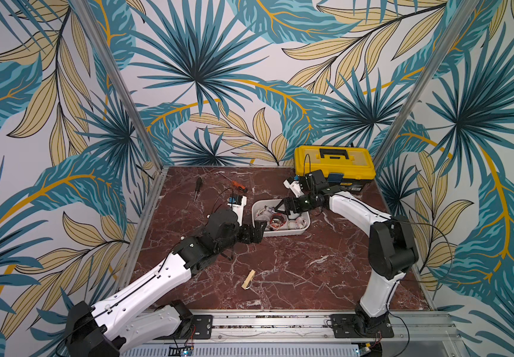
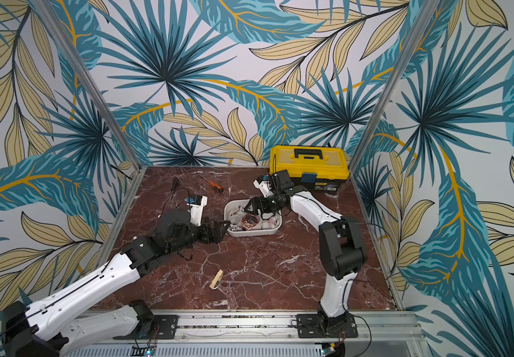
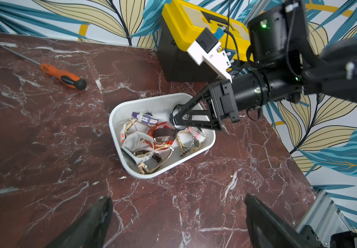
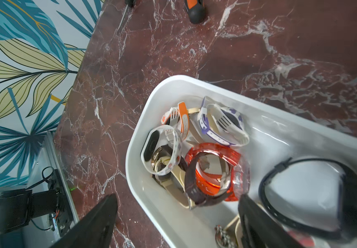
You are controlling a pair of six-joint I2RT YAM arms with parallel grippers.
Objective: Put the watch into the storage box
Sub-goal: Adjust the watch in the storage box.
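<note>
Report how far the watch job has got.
Done: the storage box already holds a pile of watches, and the black watch lies inside it. In hand: the right gripper hangs open over the box, one finger beside that watch; whether they touch is unclear. The left gripper is open and empty beside the box. Left: lift the right arm clear; no watch shows on the table outside the box.

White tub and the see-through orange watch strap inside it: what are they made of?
The white rounded storage tub looks like smooth, glossy plastic: light glints on its walls. The translucent orange watch strap seems to be tinted plastic, since light shows through it, though that's hard to confirm.
</note>
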